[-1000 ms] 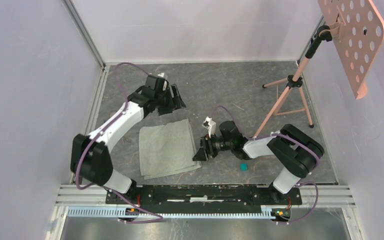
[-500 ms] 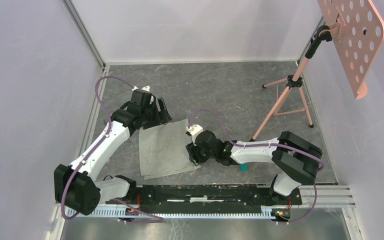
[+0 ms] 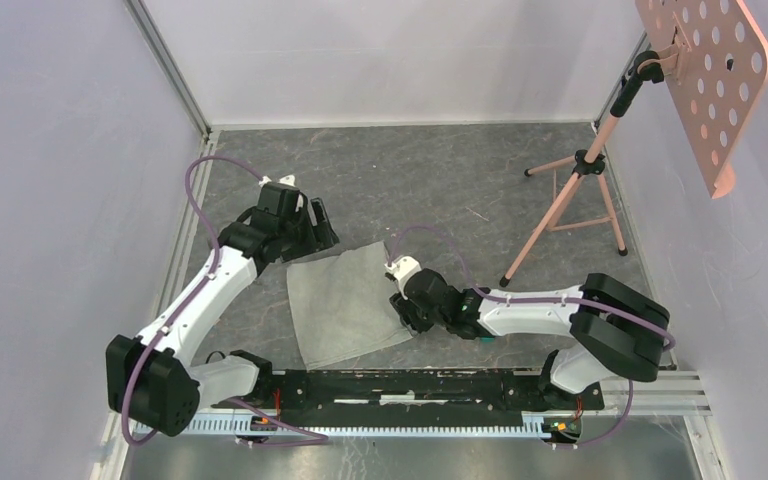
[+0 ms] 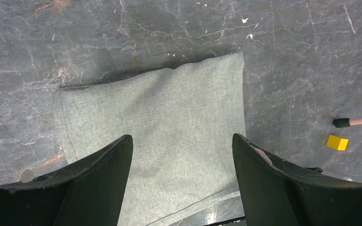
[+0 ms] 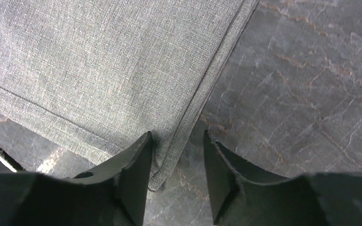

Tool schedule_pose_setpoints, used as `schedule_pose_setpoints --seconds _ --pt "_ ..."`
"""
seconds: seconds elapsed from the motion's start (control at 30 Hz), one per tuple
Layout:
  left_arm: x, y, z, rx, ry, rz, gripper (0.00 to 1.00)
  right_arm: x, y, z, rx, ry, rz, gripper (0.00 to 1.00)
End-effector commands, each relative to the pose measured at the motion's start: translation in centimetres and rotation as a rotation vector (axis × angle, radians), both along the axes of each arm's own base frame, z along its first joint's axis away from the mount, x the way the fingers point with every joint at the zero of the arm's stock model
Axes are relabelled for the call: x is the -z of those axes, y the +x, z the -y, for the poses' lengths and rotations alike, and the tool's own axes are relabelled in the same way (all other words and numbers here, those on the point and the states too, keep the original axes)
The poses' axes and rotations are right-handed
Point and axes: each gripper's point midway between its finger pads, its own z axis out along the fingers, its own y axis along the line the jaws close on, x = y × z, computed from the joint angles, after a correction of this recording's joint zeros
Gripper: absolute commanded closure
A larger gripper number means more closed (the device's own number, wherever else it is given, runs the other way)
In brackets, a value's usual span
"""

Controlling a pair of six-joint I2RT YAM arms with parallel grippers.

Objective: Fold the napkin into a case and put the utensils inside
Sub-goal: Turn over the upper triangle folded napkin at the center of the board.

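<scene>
Right fingers stand narrowly apart, low over the tabletop, straddling the near right corner of the napkin. The hemmed edge runs up between them and nothing is pinched yet. Left fingers are spread wide and hover above the cloth's far side, holding nothing, with the far edge visible in the gap.

Risk sits mainly at that right corner. The cloth looks doubled there, so closing now could catch only the top layer, or slide off the thin hem and nip bare tabletop. With the left side not pinning anything, a one-sided pull would likely drag the whole napkin askew or bunch it rather than fold it cleanly.

From above, the napkin lies flat in the near middle of the tabletop between the two arms, slightly rotated. It is soft grey-green, finely woven and towel-like, with a stitched hem and a faint ripple along the far edge. A yellow cube rests well apart from it. No utensils show in any view.
</scene>
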Motion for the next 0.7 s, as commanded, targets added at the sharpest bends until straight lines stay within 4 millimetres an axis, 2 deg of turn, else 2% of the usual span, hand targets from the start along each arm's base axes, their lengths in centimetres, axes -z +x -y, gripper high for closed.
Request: schedule_pose_setpoints --seconds 0.0,0.07,0.13,0.2,0.3,0.37,0.43,0.5,0.6,0.67 --pt "1.5 0.5 -1.6 -0.035 0.050 -0.018 0.17 -0.4 -1.2 1.7 -0.033 -0.052 -0.025 0.47" --pt "2.6 0.7 -2.5 -0.080 0.045 -0.051 0.18 -1.2 -1.3 1.2 -0.040 -0.017 -0.026 0.44" --pt "3.4 0.9 -2.9 -0.106 -0.002 -0.070 0.19 -1.2 -1.6 1.1 -0.045 -0.001 -0.036 0.42" --pt "3.9 1.1 -3.1 -0.131 -0.055 -0.076 0.21 -0.2 -2.2 1.3 -0.054 0.000 -0.061 0.41" --pt "4.6 1.4 -4.3 -0.192 -0.074 -0.098 0.24 1.6 -2.8 2.5 -0.046 -0.040 -0.082 0.41" --pt "5.2 1.5 -5.5 -0.232 -0.070 -0.117 0.29 2.5 -2.7 3.7 -0.029 -0.075 -0.072 0.47" --pt "5.6 1.7 -6.8 -0.278 -0.074 -0.120 0.33 2.6 -2.4 4.6 -0.012 -0.107 -0.046 0.60" --pt "6.1 1.8 -7.9 -0.313 -0.087 -0.125 0.38 1.9 -1.4 5.1 0.017 -0.123 0.003 0.68" --pt "7.4 1.6 -7.9 -0.305 -0.119 -0.175 0.46 0.1 0.0 4.0 0.017 -0.072 0.045 0.68" --pt "8.3 1.4 -8.3 -0.335 -0.152 -0.202 0.53 -1.2 1.2 2.9 0.022 -0.014 0.049 0.65"
